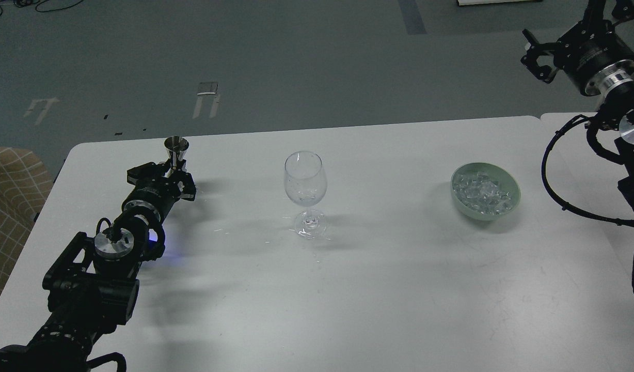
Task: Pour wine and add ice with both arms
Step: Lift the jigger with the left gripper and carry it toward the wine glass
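The pale green bowl holds the ice; the wine glass stands mid-table. The left gripper clasps a steel jigger. The right gripper hangs raised with fingers parted. No readable writing.

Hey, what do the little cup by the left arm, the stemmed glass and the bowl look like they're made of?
The little cup, a jigger shape, looks like polished metal: silvery, with a mirror-like shine. The stemmed glass looks like clear glass: see-through, with bright glints at stem and foot. The bowl is pale green and smooth; glazed ceramic or plastic, I can't tell which. The chunks in it look like clear ice.
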Motion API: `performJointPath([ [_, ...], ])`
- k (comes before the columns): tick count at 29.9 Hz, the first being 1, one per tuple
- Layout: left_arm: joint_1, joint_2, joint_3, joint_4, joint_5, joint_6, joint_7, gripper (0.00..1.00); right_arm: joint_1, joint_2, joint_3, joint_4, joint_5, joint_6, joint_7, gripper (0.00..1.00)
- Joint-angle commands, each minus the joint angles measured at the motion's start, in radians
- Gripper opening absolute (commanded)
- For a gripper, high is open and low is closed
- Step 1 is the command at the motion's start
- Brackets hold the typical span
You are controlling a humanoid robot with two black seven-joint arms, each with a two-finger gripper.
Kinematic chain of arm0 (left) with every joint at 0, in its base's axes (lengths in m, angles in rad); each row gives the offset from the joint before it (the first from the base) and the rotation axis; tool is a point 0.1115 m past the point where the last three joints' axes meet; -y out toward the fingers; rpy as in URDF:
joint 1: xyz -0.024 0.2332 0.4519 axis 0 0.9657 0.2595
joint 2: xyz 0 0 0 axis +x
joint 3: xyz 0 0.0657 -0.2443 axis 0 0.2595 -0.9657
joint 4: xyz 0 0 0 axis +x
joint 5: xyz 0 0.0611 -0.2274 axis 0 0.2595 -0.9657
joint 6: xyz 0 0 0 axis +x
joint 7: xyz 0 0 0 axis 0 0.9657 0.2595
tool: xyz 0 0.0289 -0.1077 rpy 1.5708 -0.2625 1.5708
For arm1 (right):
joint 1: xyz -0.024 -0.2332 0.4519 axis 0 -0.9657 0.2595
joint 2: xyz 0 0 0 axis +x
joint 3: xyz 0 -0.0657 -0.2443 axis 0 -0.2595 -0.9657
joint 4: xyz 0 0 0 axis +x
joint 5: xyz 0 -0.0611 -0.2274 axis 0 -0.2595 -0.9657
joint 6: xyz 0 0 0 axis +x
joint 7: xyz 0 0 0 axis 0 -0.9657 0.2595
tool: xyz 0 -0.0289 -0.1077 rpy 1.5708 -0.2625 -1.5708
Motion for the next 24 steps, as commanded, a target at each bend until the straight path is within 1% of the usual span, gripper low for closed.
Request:
performJointPath([
  [1, 0.001, 0.006, -0.007, 0.001, -0.003, -0.021, 0.000, 0.07, 0.000, 0.000, 0.000, 0.000, 0.000, 0.000, 0.000, 1.00],
  [10, -0.005, 0.006, -0.012, -0.017, -0.006, -0.074, 0.002, 0.07, 0.000, -0.001, 0.001, 0.001, 0.000, 0.000, 0.000, 1.00],
  [12, -0.007, 0.007, -0.012, -0.055, -0.006, -0.072, 0.003, 0.05, -0.001, -0.007, 0.001, 0.001, 0.000, 0.000, 0.000, 1.00],
  [14, -0.004, 0.020, -0.013, -0.144, -0.006, -0.061, 0.006, 0.04, -0.003, -0.017, 0.001, 0.003, 0.000, 0.000, 0.000, 1.00],
  [15, -0.004, 0.020, -0.013, -0.144, -0.006, -0.061, 0.006, 0.04, -0.003, -0.017, 0.001, 0.003, 0.000, 0.000, 0.000, 1.00],
  [18, 0.003, 0.033, -0.013, -0.228, -0.006, -0.060, 0.034, 0.00, -0.005, -0.026, 0.001, 0.005, 0.002, 0.000, 0.000, 1.00],
  [19, 0.006, 0.030, -0.010, -0.271, -0.006, -0.051, 0.048, 0.00, -0.005, -0.029, 0.001, 0.005, 0.002, 0.002, 0.000, 1.00],
  [20, 0.012, 0.030, -0.013, -0.340, -0.006, -0.020, 0.062, 0.00, -0.005, -0.029, 0.001, 0.005, 0.002, 0.000, 0.000, 1.00],
  [21, 0.012, 0.030, -0.013, -0.341, -0.006, -0.020, 0.062, 0.00, -0.005, -0.029, 0.001, 0.005, 0.002, 0.000, 0.000, 1.00],
  [23, 0.018, 0.038, -0.013, -0.486, -0.006, 0.088, 0.081, 0.00, -0.005, -0.038, 0.001, 0.005, 0.003, 0.002, 0.000, 1.00],
  [24, 0.019, 0.037, -0.013, -0.508, -0.006, 0.110, 0.089, 0.00, -0.005, -0.041, 0.001, 0.005, 0.003, 0.002, 0.000, 1.00],
])
